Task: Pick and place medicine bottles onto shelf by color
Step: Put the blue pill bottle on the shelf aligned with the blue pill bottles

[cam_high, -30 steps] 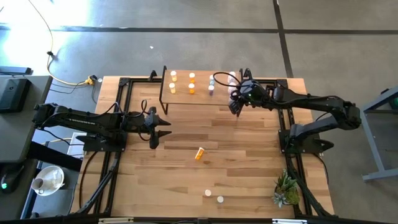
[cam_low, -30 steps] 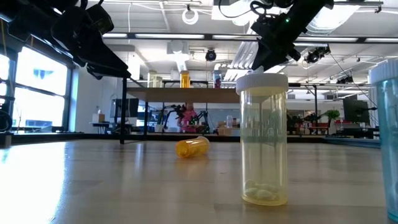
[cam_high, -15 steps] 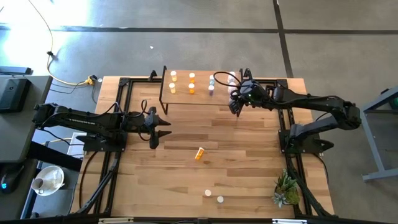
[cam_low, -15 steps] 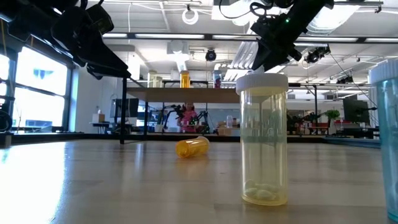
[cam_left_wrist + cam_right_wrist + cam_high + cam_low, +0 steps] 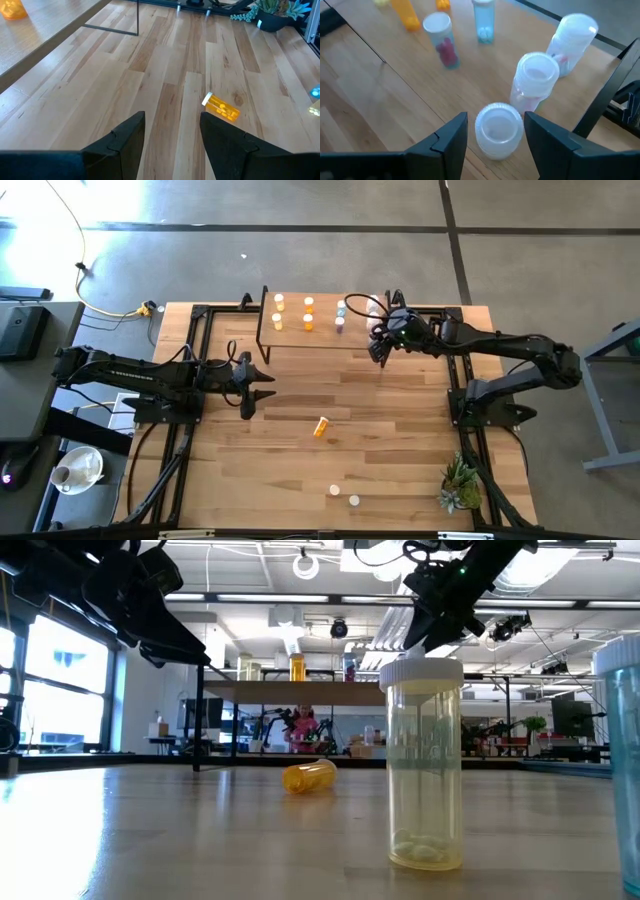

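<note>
— Where the low light-wood shelf on thin black legs (image 5: 310,330) spans the table's far edge, what stands on it?

— Upright white-capped bottles: two orange, several paler. One orange bottle (image 5: 321,426) lies mid-table, cap toward the shelf.

— Grippers?

— Right gripper (image 5: 495,132) spread around a whitish bottle (image 5: 498,129) on the shelf; left gripper (image 5: 171,131) apart, empty.

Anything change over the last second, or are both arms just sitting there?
Hardly anything. The right claw sits at the shelf's right end, open around a clear bottle standing there. The left claw, the orange bottle lying mid-table and the other bottles stayed put.
</note>
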Robot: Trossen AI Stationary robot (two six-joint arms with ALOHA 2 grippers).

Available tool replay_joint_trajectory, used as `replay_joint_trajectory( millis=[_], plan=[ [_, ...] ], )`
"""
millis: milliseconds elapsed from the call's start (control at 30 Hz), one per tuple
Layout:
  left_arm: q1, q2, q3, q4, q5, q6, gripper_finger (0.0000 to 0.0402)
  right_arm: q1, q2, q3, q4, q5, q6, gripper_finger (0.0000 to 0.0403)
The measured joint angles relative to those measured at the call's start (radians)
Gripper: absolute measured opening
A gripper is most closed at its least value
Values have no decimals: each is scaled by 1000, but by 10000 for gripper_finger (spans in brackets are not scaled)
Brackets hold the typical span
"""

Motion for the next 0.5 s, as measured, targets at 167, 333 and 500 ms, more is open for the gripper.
replay_joint_trajectory(
  millis=[167,333,500],
  plan=[
    [0,0,0,0,0,0,181,0,-29,0,-1,0,-6,186],
    [0,0,0,0,-1,0,181,4,-76,0,15,-4,-9,186],
    [0,0,0,0,-1,0,181,42,-122,0,18,-13,-4,186]
  ],
)
